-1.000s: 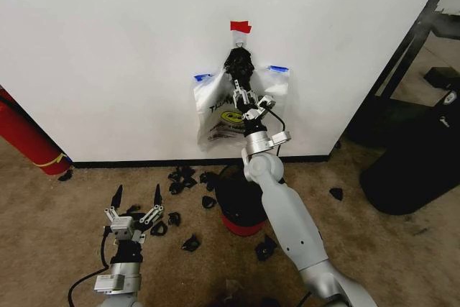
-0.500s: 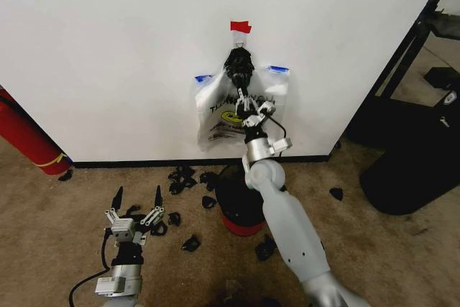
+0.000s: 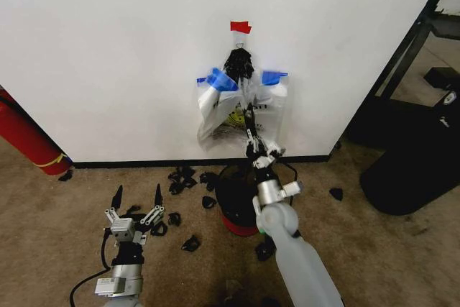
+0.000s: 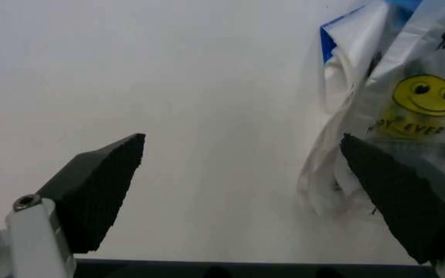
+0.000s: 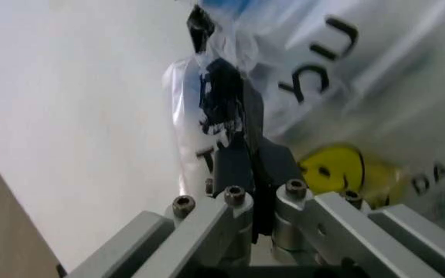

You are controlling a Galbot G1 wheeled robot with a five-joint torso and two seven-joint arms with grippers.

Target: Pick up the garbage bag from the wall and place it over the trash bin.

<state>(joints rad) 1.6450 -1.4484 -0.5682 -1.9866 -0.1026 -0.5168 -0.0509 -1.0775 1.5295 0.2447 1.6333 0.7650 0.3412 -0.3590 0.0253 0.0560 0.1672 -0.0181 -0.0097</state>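
Against the plain white wall [image 3: 108,48], under a small piece of red tape [image 3: 241,26], I see the thin see-through plastic garbage bag [image 3: 219,116] with blue handles, black lettering and a yellow smiley hanging beside a small black knotted lump [image 3: 238,65]. My right gripper [image 3: 249,121] is reaching up into the front of that bag, and from the right wrist camera its black fingers [image 5: 234,145] are pressed together with a fold of the clear film pinched between them, the smiley just beside them. The bag's handles are bunched and lifted near the knotted lump.

Directly below the bag, on the brown carpet floor [image 3: 57,213], stands the small round black trash bin [image 3: 233,203] with a red base, partly hidden by my right arm. Black scraps [image 3: 183,175] lie scattered on the carpet around it.

My left gripper [image 3: 136,203] hovers high above the floor, facing the wall, well apart from the bag, its fingers [image 4: 99,185] spread wide with nothing between them.
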